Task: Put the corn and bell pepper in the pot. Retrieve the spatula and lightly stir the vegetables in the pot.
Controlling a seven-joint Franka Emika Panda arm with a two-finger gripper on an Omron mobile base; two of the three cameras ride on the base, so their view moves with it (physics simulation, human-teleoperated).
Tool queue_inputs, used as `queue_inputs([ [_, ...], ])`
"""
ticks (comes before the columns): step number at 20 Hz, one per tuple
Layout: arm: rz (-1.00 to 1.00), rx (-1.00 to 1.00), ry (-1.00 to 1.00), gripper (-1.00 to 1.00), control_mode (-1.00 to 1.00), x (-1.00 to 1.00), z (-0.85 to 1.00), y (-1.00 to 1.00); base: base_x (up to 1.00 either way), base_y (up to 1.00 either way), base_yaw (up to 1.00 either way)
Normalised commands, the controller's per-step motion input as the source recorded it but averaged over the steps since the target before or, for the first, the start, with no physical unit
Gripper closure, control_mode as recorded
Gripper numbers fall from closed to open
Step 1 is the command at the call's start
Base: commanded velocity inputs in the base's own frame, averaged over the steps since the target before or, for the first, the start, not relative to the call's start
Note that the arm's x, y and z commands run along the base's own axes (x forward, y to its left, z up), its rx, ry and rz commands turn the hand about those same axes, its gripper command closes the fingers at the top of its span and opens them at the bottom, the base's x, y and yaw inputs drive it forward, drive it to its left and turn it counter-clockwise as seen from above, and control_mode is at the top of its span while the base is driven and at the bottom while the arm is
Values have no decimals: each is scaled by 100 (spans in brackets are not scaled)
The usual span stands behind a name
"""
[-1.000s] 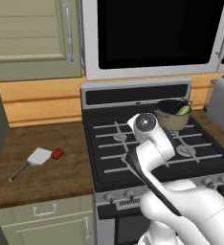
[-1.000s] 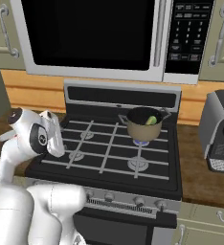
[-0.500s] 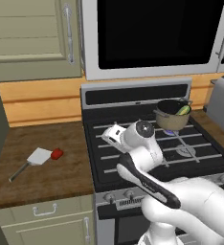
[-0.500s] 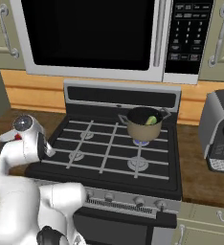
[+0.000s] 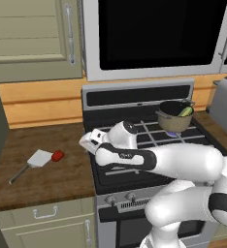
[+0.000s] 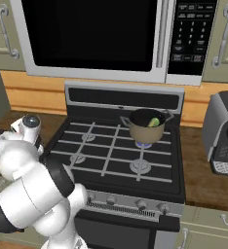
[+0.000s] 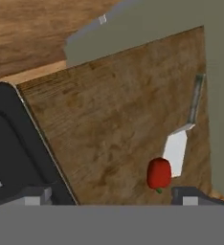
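Note:
The red bell pepper (image 5: 57, 155) lies on the wooden counter left of the stove, touching the pale blade of the spatula (image 5: 31, 162). In the hand view the bell pepper (image 7: 159, 173) sits just inside the right fingertip, and the spatula (image 7: 177, 150) lies beyond it with its thin handle pointing away. My gripper (image 7: 114, 196) is open and holds nothing. It hovers over the stove's left edge (image 5: 88, 142), right of the pepper. The pot (image 5: 175, 116) stands on the back right burner with the corn (image 5: 186, 111) leaning inside. From the right I see the pot (image 6: 146, 125) and the corn (image 6: 154, 122).
The black gas stove (image 6: 117, 153) has raised grates. The wooden counter (image 5: 42, 181) ends at a front edge above a drawer. A dark coffee machine stands right of the stove. A microwave (image 5: 154, 34) hangs overhead.
My arm has swung left from above the stove's middle toward the left counter, and the hand now points at the pepper. The jaws stayed open.

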Motion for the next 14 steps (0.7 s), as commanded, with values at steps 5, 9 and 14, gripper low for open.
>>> queue_inputs([
  [5, -2, 0, 33, -100, -100, 37, 0, 100, 0, 0, 0],
  [9, -4, 0, 22, -100, -100, 69, 0, 96, 0, 0, 0],
  [14, 0, -8, 14, -100, -100, 71, -9, 58, 0, 0, 0],
])
